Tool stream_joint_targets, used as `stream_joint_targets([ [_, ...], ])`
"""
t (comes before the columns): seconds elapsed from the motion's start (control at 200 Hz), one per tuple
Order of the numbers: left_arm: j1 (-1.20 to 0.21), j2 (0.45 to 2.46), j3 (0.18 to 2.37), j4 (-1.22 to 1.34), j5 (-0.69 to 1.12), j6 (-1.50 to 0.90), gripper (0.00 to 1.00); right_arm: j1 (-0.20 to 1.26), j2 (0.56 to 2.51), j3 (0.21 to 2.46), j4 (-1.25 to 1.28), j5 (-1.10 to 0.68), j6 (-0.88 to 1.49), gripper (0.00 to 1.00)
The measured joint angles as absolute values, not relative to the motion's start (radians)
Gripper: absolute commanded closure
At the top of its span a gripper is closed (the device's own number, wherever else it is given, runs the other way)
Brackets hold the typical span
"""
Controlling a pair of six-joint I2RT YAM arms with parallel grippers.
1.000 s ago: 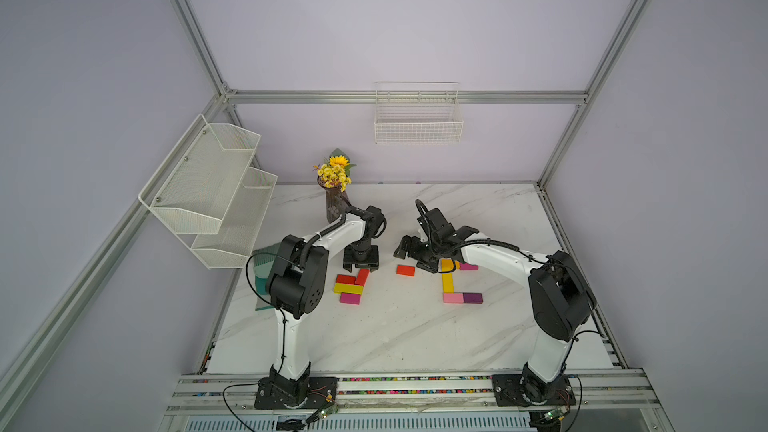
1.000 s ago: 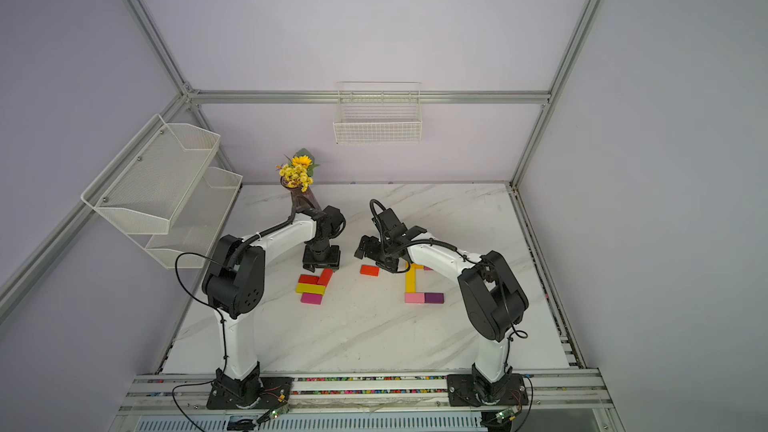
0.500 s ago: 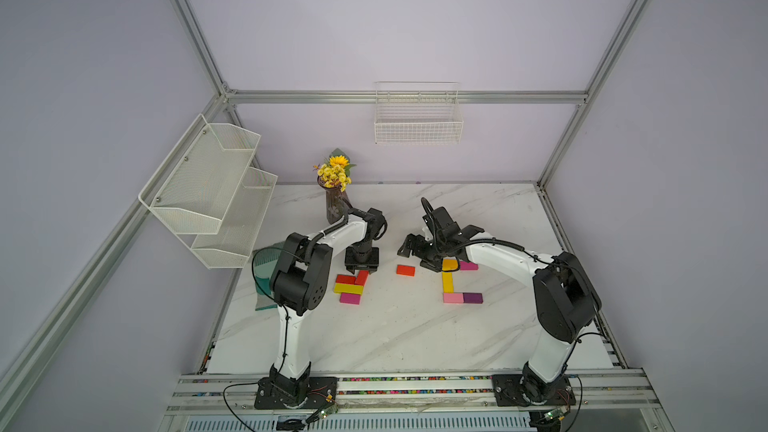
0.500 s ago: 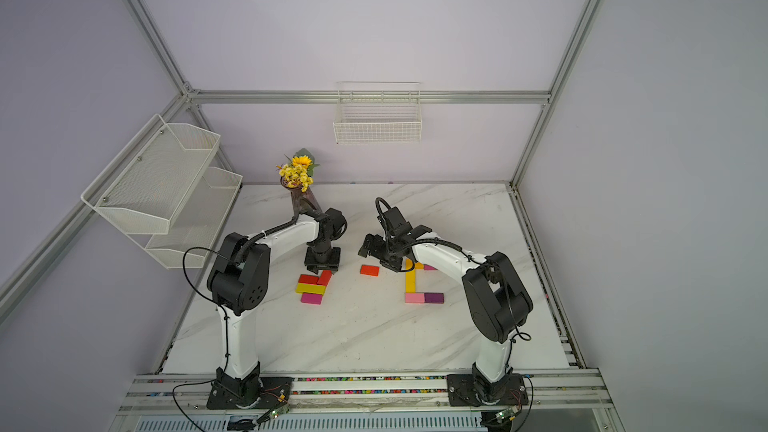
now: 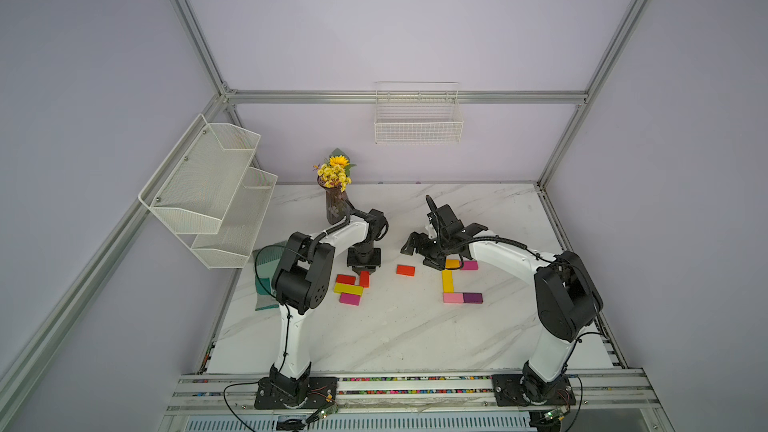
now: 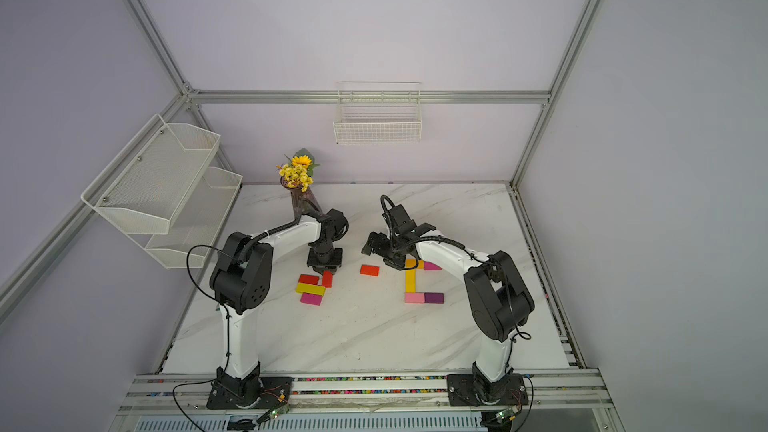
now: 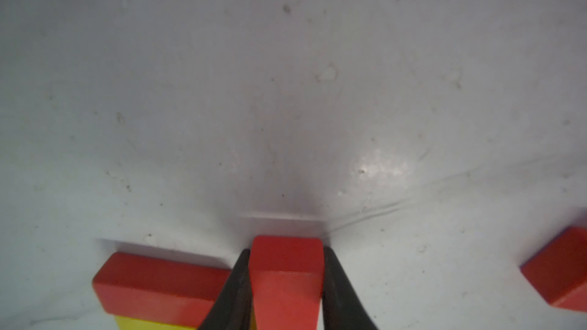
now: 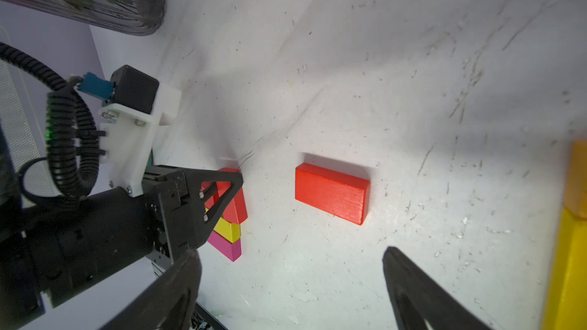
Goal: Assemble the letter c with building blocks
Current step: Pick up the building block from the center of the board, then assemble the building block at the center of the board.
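As you scan near to far, count ten blocks (image 5: 447, 280) on the surface (image 5: 374, 338): one pink (image 5: 453, 297), one purple (image 5: 473, 297), two magenta, two yellow, three red, one orange (image 5: 452, 263). Left end effector (image 7: 286, 250) clamps one red block (image 7: 286, 284); right end effector (image 8: 289, 253) gapes, lone red block (image 8: 332, 192) just ahead.

In the left wrist view, the small red rectangular wooden block (image 7: 286, 280) clamped in the left hand (image 7: 286, 251) runs off the frame edge, as does the flat yellow block (image 7: 143, 323) beside that hand. In a top view the right hand (image 5: 432, 261) covers part of the small orange block (image 5: 454, 263).
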State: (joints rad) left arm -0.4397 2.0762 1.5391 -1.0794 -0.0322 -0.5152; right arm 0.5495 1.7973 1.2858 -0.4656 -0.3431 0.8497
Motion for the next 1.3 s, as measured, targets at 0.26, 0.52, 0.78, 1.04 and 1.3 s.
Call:
stream_joint_targets([
  [0.26,-0.440,2.076,1.581,-1.078,0.027,-0.609,0.88,0.535,1.797,1.286,-0.473,-0.374,0.831,0.08],
  [0.52,-0.440,2.054,1.576,-0.987,0.074,-0.891,0.88,0.521,1.797,1.287,-0.473,-0.403,0.809,0.09],
  [0.78,-0.440,1.968,1.406,-0.865,0.076,-1.287,0.87,0.514,1.797,1.287,-0.473,-0.426,0.783,0.09],
  [1.04,-0.442,1.966,1.399,-0.815,0.063,-1.546,0.85,0.511,1.797,1.287,-0.473,-0.436,0.771,0.09],
  [1.3,-0.448,2.011,1.435,-0.786,0.078,-1.673,0.78,0.505,1.799,1.287,-0.474,-0.439,0.762,0.09],
])
